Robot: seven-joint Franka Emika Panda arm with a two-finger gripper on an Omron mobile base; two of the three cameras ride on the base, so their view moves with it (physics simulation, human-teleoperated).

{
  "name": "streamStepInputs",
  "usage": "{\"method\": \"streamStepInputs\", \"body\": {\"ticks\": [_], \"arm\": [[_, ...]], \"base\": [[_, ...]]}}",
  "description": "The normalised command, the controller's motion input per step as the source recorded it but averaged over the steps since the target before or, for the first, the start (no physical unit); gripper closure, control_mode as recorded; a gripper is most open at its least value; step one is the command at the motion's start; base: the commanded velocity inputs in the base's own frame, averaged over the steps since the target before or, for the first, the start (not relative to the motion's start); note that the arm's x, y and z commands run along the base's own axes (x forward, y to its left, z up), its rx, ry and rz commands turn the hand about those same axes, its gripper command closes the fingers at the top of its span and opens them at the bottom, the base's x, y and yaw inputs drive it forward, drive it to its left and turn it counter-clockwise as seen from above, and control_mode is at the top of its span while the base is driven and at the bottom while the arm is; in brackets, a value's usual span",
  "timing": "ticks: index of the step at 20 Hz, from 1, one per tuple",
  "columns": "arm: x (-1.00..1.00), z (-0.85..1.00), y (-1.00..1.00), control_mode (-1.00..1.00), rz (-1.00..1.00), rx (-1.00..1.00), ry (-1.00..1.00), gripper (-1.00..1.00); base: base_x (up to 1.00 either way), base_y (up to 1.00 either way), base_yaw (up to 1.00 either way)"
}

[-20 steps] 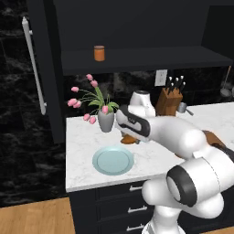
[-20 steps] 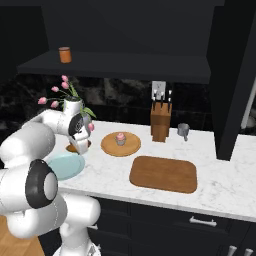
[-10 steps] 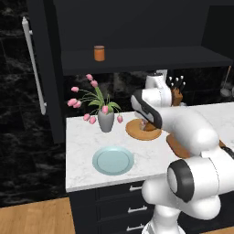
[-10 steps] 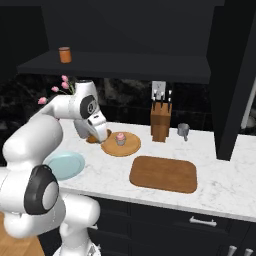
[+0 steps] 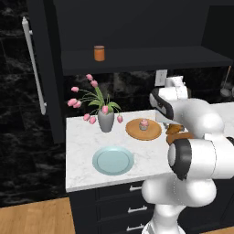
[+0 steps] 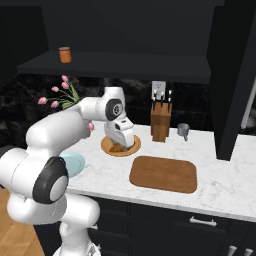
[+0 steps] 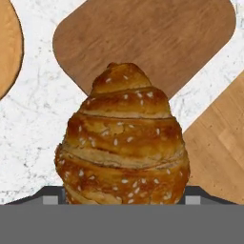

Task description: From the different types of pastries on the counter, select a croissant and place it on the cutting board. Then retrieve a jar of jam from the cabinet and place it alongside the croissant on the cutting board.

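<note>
Hand [image 6: 120, 146] clamped on golden-brown seeded croissant [image 7: 123, 143], carried above white marble surface [image 6: 220, 175]. Hand view: flat brown wooden cutting board [image 7: 147, 40] lies below and beyond croissant. Right base view: hand seen in front of round light-wood tray [image 6: 131, 147], just left of board. Pink-frosted cupcake [image 5: 144, 124] sits on tray. Small orange-brown jar [image 5: 99, 53] upright on dark cabinet shelf [image 5: 151, 59].

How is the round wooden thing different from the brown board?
The round tray is a circle of light wood, while the cutting board is a darker brown rectangle with rounded corners. The round tray carries a pink cupcake; the cutting board has nothing lying on it. The cutting board also looks bigger. Both are flat, wooden, and lie on the counter.
</note>
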Motion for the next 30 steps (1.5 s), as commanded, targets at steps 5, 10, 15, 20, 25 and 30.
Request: {"method": "streamStepInputs", "body": {"ticks": [5, 10, 15, 20, 25, 30], "arm": [[0.00, -0.29, -0.19, -1.00, 0.00, 0.05, 0.01, 1.00], [0.00, -0.57, -0.67, -1.00, 0.00, 0.01, 0.00, 1.00], [0.00, -0.15, -0.39, -1.00, 0.00, 0.00, 0.00, 1.00], [0.00, -0.26, -0.20, -1.00, 0.00, 0.00, 0.00, 1.00], [0.33, -0.03, 0.00, -1.00, 0.00, 0.00, 0.00, 1.00], [0.21, -0.16, -0.15, -1.00, 0.00, 0.00, 0.00, 1.00]], "base": [[0.00, 0.00, 0.00], [0.00, 0.00, 0.00], [0.00, 0.00, 0.00], [0.00, 0.00, 0.00], [0.00, 0.00, 0.00], [0.00, 0.00, 0.00]]}}
